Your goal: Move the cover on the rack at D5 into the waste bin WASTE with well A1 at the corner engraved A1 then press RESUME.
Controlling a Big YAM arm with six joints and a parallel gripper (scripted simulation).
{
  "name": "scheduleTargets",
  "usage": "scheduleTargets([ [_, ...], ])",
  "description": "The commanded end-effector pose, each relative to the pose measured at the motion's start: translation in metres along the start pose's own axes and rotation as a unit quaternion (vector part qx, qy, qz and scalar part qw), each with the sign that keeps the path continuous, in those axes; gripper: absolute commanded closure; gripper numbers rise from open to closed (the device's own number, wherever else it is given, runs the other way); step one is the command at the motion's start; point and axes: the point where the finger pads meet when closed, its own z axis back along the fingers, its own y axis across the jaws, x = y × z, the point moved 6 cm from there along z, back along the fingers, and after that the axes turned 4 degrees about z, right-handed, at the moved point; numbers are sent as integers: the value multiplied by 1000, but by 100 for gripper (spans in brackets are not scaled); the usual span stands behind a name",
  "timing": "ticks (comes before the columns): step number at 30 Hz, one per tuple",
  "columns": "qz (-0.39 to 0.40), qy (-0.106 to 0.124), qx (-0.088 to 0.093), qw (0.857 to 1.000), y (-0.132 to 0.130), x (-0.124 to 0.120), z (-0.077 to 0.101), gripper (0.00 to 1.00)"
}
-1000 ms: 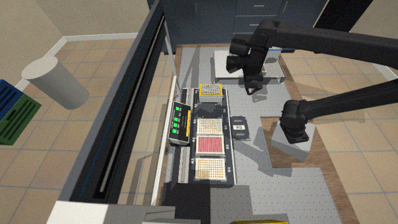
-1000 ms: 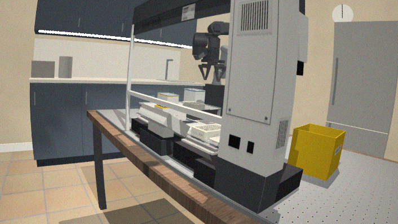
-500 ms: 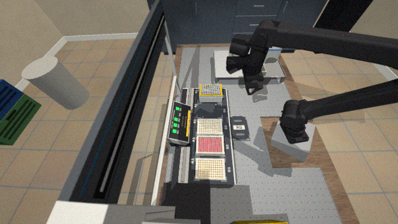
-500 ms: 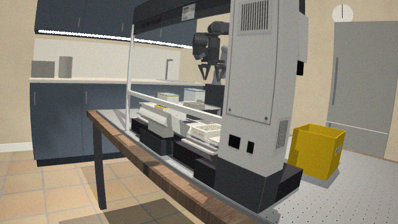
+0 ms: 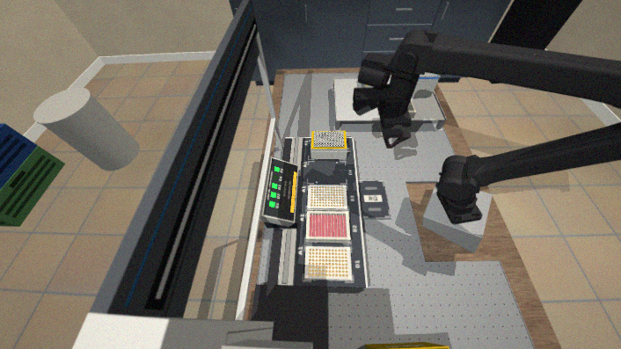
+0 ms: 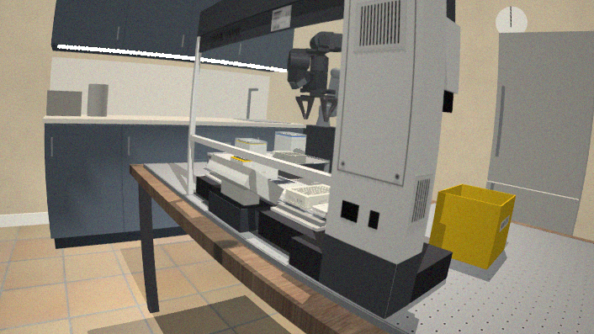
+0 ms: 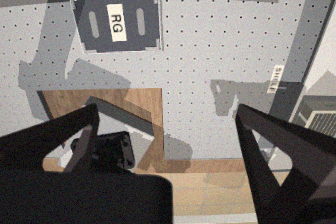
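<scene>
Top view shows my gripper [image 5: 393, 140] hanging empty with its jaws spread wide above the grey perforated table [image 5: 440, 280], near the tip rack [image 5: 328, 143] at the far end of the deck, whose tips show with no cover on top. Exterior view has the yellow waste bin [image 6: 471, 229] standing behind the white tower [image 6: 385, 93], well apart from the rack. Wrist view looks down between my two dark fingers at bare table, with the spare nest [image 7: 117, 22] marked RG beyond them.
</scene>
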Motion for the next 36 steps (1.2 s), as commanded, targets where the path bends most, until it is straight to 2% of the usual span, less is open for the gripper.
scheduleTargets([
  [1,2,-36,-19,999,-7,13,28,0],
  [6,2,-36,-19,999,-7,13,28,0],
  [13,2,-29,-23,999,-48,12,25,0],
  [15,2,-29,-23,999,-48,12,25,0],
  [27,3,-24,-27,999,-109,7,24,0],
  [32,12,-24,-22,999,-103,9,25,0],
  [33,15,-30,-29,999,-99,8,30,0],
  [36,9,-28,-31,999,-101,5,30,0],
])
